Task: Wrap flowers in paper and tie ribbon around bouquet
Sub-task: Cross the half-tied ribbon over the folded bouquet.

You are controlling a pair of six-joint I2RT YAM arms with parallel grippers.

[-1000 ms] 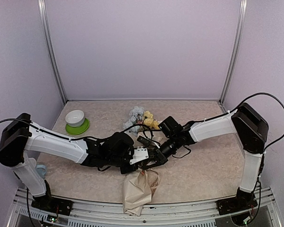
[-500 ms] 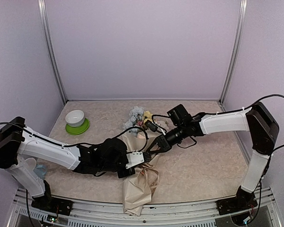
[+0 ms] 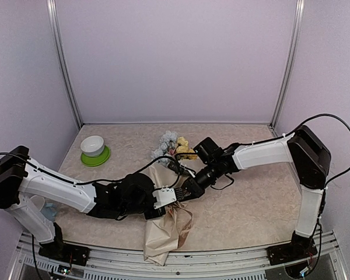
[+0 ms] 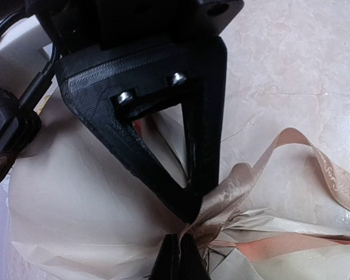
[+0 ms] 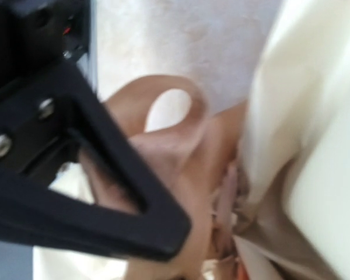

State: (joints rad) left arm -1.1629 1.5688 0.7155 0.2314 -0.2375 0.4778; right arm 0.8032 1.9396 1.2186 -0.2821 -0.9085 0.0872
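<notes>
Partly hidden: left tool [image 4: 176, 259] together, right tool [image 4: 192, 213] clamped on ribbon [image 4: 315, 160]; flowers [image 3: 174, 143] half-buried in paper [image 3: 163, 239].

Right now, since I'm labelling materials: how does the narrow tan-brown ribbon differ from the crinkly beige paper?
The narrow tan-brown ribbon is darker and glossy; the crinkly beige paper is paler and matte. The ribbon is a thin strip arching in a loop; the paper is a broad sheet crumpled into folds. Both bunch together at one cinched spot.
</notes>
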